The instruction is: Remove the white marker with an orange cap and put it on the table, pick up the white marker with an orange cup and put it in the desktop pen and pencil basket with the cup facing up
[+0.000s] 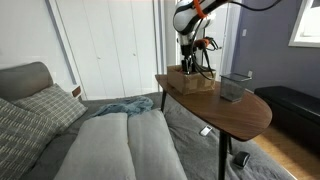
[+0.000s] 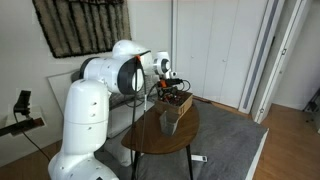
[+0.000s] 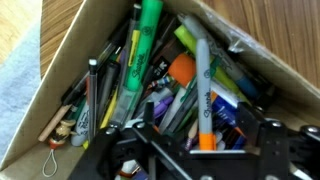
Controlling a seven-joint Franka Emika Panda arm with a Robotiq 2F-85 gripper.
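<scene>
In the wrist view, the white marker [image 3: 199, 85] lies among the pens in the brown box [image 3: 75, 45], its orange cap end [image 3: 205, 140] down between my fingers. My gripper [image 3: 206, 135] is open, its fingers wide apart on either side of the marker. In both exterior views the gripper [image 1: 190, 52] [image 2: 172, 84] reaches down into the box [image 1: 190, 82] [image 2: 180, 100] on the table [image 1: 245, 112] [image 2: 155, 143]. The dark mesh basket [image 1: 234, 87] [image 2: 170, 121] stands on the table beside the box. The marker is hidden in the exterior views.
The box is crammed with pens, among them a green highlighter [image 3: 148, 30] and an orange-capped pen [image 3: 182, 68]. A grey sofa with cushions [image 1: 60, 120] lies beside the table. A dark bench [image 1: 295, 105] stands beyond the table. The robot's white base [image 2: 85, 130] is close by.
</scene>
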